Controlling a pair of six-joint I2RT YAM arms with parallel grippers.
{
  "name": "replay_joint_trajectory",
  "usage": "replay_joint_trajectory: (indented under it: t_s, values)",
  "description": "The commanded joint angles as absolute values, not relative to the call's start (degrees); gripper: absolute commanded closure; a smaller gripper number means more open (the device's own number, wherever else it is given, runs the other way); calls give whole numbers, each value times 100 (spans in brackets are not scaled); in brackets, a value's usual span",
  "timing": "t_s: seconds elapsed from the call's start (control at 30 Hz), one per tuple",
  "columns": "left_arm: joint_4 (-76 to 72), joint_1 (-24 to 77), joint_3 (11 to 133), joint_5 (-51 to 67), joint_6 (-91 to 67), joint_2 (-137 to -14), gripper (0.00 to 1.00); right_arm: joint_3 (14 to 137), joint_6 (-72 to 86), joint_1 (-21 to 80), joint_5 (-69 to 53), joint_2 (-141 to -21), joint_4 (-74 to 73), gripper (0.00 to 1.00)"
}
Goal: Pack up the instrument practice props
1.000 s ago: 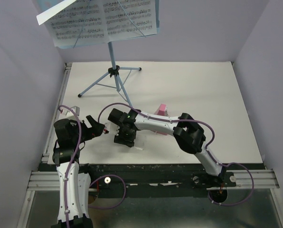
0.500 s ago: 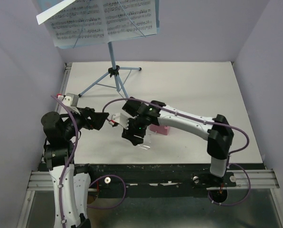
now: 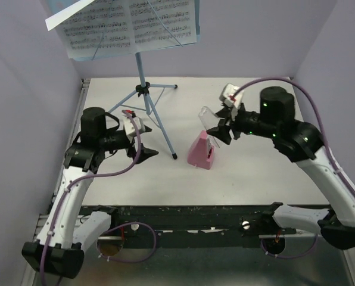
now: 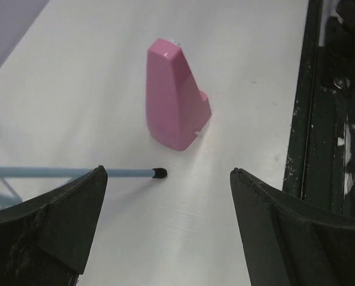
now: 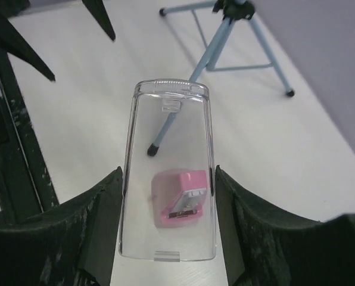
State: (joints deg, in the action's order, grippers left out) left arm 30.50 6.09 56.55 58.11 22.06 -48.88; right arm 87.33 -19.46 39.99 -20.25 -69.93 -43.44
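The light-blue music stand (image 3: 143, 89) stands at the back left, its desk carrying white sheet-music pages (image 3: 159, 21). The pink metronome (image 3: 199, 151) stands upright mid-table, also in the left wrist view (image 4: 174, 98). My left gripper (image 3: 143, 143) is open just left of it, and one tripod leg tip (image 4: 158, 173) lies between its spread fingers (image 4: 168, 171). My right gripper (image 3: 216, 128) hovers above and right of the metronome, shut on a clear plastic cover (image 5: 168, 179). The metronome (image 5: 183, 196) shows through that cover.
The white table (image 3: 255, 107) is boxed in by lavender walls on three sides. A black rail (image 3: 195, 211) runs along the front edge. The stand's other tripod legs (image 5: 225, 36) spread to the left and to the right.
My right arm swung from front centre to the back right with the clear cover, lifting it off the table beside the metronome. My left arm rose and reached right toward the tripod leg.
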Motion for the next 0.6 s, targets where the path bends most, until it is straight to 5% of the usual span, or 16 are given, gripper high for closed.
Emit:
replay_joint_trajectory:
  t_s: [0.0,0.3,0.57]
  values:
    - [4184,1624,6476,5679,4770,-5929,5,8026,-1670,3360,-1949,-6461,-3605,100]
    - [4913,2724,8840,5555,5845,-8751,15,7260,-1880,1460,-3840,-6407,-3365,100]
    - [6160,3137,10739,5801,6266,-10466,26,6427,-1723,1213,-2928,-5881,-2726,100]
